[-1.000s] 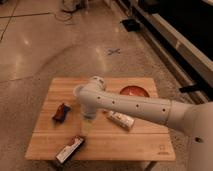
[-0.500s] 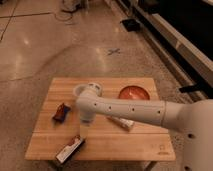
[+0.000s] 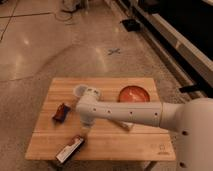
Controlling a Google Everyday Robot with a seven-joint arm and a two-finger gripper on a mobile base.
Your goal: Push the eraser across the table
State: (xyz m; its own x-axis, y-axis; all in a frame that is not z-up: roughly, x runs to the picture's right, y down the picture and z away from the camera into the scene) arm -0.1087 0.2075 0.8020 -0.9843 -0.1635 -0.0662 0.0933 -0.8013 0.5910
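The white robot arm (image 3: 145, 114) is reaching in from the right and stretching leftward over the light wooden plank table (image 3: 107, 142); its rounded end joint is hanging above the left-centre of the top, and the gripper (image 3: 86, 128) is pointing down from that joint, just above the planks; the arm is hiding most of it, so I cannot tell whether it is open or closed, and it is not visibly holding anything.

The eraser (image 3: 69, 149), a long black block with a white face, is lying at the front left of the table, slanting towards the near edge, with its lower end reaching that edge; it is sitting just in front of and to the left of the gripper, and whether the two are touching cannot be told.

A small dark blue-and-orange packet (image 3: 61, 112) is resting near the left edge, beside the arm's end joint; a white cup (image 3: 83, 91) is standing behind the joint, partly covered by it; a red bowl (image 3: 133, 94) is sitting towards the back right; a white-and-brown oblong packet (image 3: 123, 125) is peeking out from under the arm near the middle; a small dark logo (image 3: 161, 148) is showing at the front right corner.

The table is standing on a pale speckled floor (image 3: 45, 45); a blue tape cross (image 3: 114, 51) is lying on the floor beyond it.
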